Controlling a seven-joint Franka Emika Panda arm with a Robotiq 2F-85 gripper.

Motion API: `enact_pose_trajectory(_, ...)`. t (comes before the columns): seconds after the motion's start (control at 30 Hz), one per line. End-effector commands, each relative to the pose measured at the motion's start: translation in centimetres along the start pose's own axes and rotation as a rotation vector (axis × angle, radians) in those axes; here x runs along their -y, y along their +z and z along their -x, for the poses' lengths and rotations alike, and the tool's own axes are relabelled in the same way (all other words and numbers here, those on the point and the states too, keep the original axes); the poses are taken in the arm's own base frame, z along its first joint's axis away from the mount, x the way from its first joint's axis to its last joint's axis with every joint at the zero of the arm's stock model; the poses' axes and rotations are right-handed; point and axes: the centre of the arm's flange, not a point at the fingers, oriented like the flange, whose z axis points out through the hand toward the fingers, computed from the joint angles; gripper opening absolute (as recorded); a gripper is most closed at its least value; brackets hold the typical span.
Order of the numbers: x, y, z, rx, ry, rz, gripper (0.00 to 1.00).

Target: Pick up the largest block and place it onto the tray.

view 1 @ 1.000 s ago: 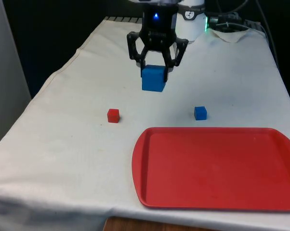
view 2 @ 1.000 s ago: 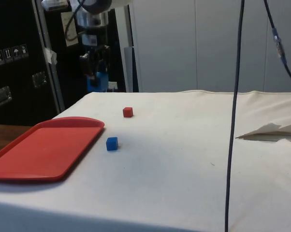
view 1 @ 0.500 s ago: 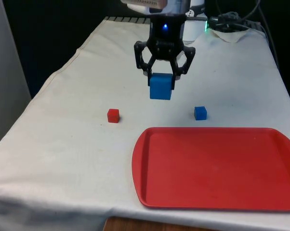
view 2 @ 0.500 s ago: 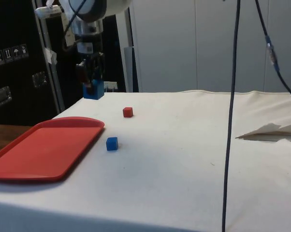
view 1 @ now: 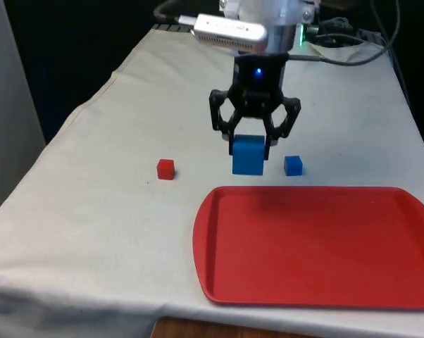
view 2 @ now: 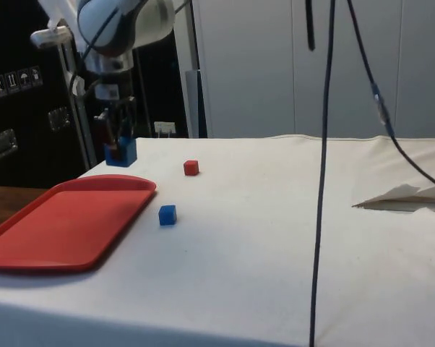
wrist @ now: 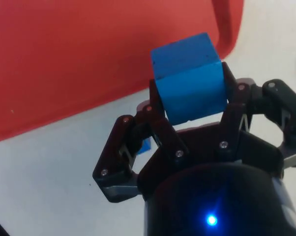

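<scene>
My gripper [view 1: 249, 149] is shut on the large blue block [view 1: 248, 155] and holds it in the air, just beyond the far edge of the red tray [view 1: 318, 246]. In the side view the large blue block [view 2: 121, 152] hangs in the gripper [view 2: 118, 148] above the red tray's [view 2: 66, 220] far end. From the wrist, the large blue block [wrist: 190, 78] sits between the fingers [wrist: 158, 120], with the red tray [wrist: 89, 54] beneath. A small blue block [view 1: 292, 165] lies beside the held one, and a small red block [view 1: 165, 169] lies on the cloth at the front view's left.
The white cloth [view 1: 113, 232] covers the table. Cables [view 2: 322, 173] hang down in the side view, and crumpled cloth [view 2: 402, 196] lies at that view's right. The small blue block [view 2: 167, 215] and small red block [view 2: 191, 168] sit near the tray's edge.
The gripper has carried the large blue block towards the tray and lower, moving to the front view's right. The small blocks and the tray have stayed put.
</scene>
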Motion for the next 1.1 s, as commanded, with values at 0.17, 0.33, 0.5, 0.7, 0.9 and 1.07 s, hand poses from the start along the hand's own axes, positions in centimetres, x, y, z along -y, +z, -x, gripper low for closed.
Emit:
enact_pose_trajectory(0.17,1.3,1.7,-1.4,0.012,-0.021,-0.017,0.02)
enact_pose_trajectory(0.33,2.4,3.3,-2.6,0.017,-0.037,-0.024,0.02)
enact_pose_trajectory(0.5,3.1,4.2,-3.3,0.022,-0.047,-0.03,0.02)
enact_pose_trajectory(0.7,4.6,5.6,-4.1,0.031,-0.063,-0.043,0.02)
enact_pose_trajectory(0.9,5.9,7.0,-4.0,0.039,-0.077,-0.06,0.02)
enact_pose_trajectory(1.07,6.9,8.4,-3.7,0.048,-0.088,-0.077,0.02)
